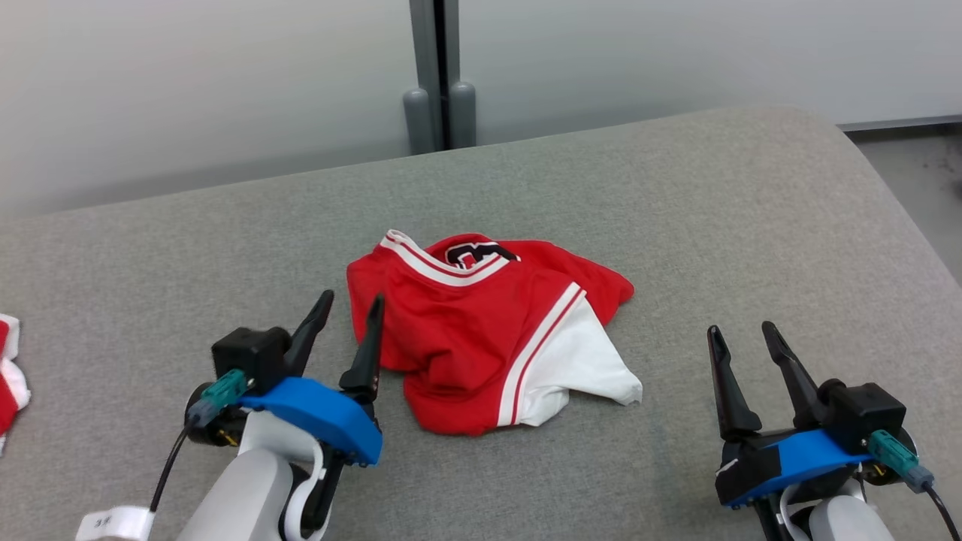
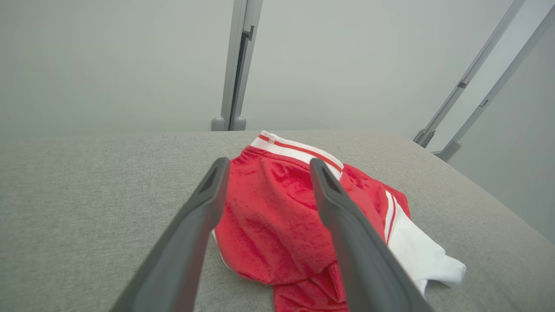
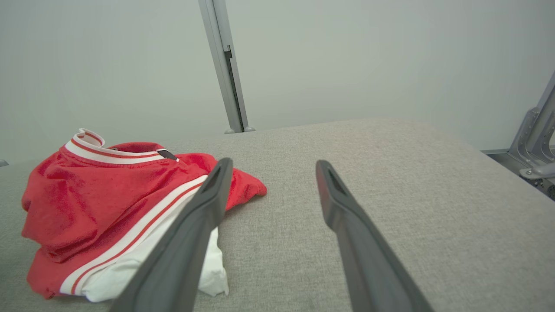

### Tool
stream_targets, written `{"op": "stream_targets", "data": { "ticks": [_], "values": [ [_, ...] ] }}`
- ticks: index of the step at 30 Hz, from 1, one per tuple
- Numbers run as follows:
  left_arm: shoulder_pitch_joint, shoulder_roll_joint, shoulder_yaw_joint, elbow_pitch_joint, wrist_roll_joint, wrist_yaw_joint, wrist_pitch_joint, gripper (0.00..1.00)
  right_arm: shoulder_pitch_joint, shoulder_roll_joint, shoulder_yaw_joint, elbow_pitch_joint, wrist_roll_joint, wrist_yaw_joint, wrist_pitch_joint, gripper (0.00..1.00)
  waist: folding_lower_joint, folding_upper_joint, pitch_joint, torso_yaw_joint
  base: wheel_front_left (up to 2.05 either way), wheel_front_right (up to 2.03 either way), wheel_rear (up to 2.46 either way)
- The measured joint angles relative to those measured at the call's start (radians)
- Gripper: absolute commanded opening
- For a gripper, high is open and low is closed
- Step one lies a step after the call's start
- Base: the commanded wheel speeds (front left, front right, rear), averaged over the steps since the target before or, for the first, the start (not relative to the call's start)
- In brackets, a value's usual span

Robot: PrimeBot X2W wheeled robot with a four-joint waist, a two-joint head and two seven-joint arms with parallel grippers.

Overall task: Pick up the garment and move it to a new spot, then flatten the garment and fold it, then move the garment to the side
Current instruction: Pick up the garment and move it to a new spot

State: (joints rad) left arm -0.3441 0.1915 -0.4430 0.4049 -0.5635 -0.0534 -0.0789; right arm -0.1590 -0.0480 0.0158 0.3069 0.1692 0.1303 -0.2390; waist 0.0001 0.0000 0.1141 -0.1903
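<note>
Centre of the grey fabric-covered surface (image 1: pixel 676 225): garment (image 1: pixel 466 338) sits in a crumpled heap, not flat, not folded. Red body, white panel at its near-right corner, white-red striped trim.

Left pincer (image 1: pixel 352 297): fingers spread, nothing between them, just left of the garment. Head view has its inner finger (image 1: pixel 368 353) overlapping the garment's left edge; can't tell if it touches. Left wrist view looks along the fingers at the garment (image 2: pixel 269 216): red bulge nearest, striped band on the far side, white panel to the right.

Right pincer (image 1: pixel 740 329): also spread and empty, well right of the garment, with bare surface between them. Right wrist view puts the garment (image 3: pixel 95 195) left of its fingers, one dark finger (image 3: pixel 190 242) crossing in front of the white panel.

Per-view extras:
- **Head view:** black-and-white print (image 1: pixel 473 254) at the garment's far edge by the collar band. Second red-white cloth (image 1: pixel 9 376) well left of the garment, cut by the picture edge.
- **Left wrist view:** two slanted grey rails (image 2: pixel 465 78) beyond and right of the garment.
- **Right wrist view:** grey metal bracket (image 3: pixel 535 143) far right of the garment, off the surface.

Room: pale plain wall (image 1: pixel 188 90) behind the garment, grey upright post (image 1: pixel 440 75) straight behind it, strip of grey floor (image 1: pixel 917 158) past the surface's rounded far-right corner.
</note>
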Motion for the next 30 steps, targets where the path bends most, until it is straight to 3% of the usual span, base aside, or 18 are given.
{"op": "stream_targets", "data": {
  "ticks": [4,7,13,19,30],
  "values": [
    [0.066,0.009,0.050,-0.033,-0.018,0.008,-0.128,1.00,0.022,0.000,-0.023,-0.019,-0.012,0.000,0.021,1.00,-0.0001,0.0000,-0.025,0.039,0.00,0.00,0.00],
    [0.121,0.033,0.091,-0.056,-0.008,0.022,-0.166,1.00,0.040,0.000,-0.047,-0.036,-0.019,0.000,0.036,1.00,-0.0002,0.0000,-0.038,0.067,0.00,0.00,0.00],
    [0.224,0.047,0.217,-0.166,0.036,0.049,-0.183,1.00,0.070,0.000,-0.069,-0.064,-0.028,0.000,0.064,1.00,-0.0002,0.0001,-0.059,0.106,0.00,0.00,0.00],
    [0.364,-0.004,0.334,-0.254,0.112,0.051,-0.183,1.00,0.100,0.000,-0.063,-0.075,-0.030,0.000,0.102,1.00,-0.0002,0.0000,-0.085,0.121,0.00,0.00,0.00],
    [0.444,-0.016,0.348,-0.226,0.200,0.044,-0.183,1.00,0.132,0.000,-0.072,-0.072,-0.032,0.000,0.160,1.00,-0.0002,0.0000,-0.106,0.124,0.00,0.00,0.00]
  ]
}}
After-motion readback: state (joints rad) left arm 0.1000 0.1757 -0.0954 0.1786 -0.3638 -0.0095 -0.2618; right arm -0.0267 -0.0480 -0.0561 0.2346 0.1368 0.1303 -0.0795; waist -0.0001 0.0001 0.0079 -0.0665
